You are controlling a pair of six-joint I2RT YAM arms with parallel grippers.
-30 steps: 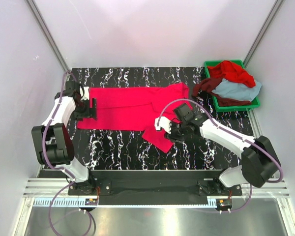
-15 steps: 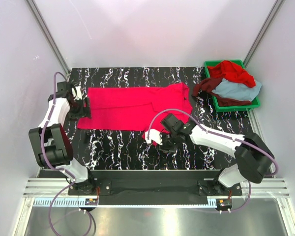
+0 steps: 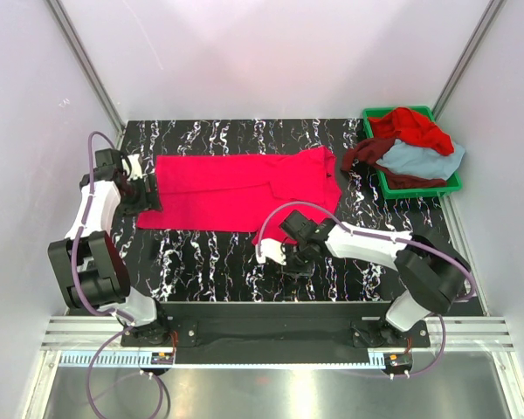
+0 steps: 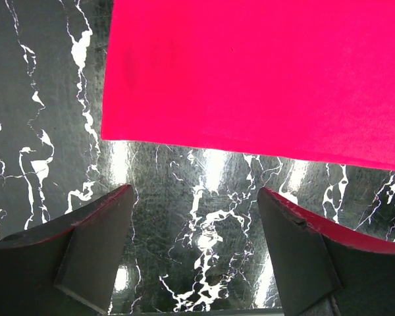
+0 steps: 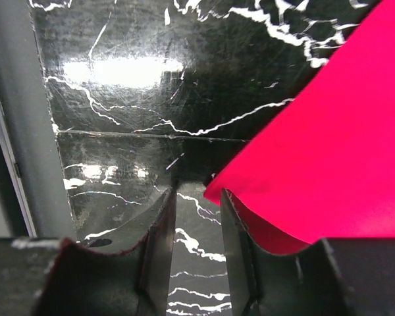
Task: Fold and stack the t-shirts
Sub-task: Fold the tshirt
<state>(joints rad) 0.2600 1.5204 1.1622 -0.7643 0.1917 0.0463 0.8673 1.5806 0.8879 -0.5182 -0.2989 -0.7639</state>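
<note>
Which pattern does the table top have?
The table top is black with white marble-like veins; the left wrist view shows it best.

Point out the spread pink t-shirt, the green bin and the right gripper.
crimson-pink t-shirt (image 3: 236, 188): top view, middle of body.
green bin (image 3: 382, 111): top view, far rim.
right gripper (image 5: 196, 197): right wrist view, between its fingertips.

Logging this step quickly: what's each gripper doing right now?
Left gripper: open, empty.
Right gripper: jaws narrowly open at a sleeve corner of the crimson t-shirt, nothing clamped.
</note>
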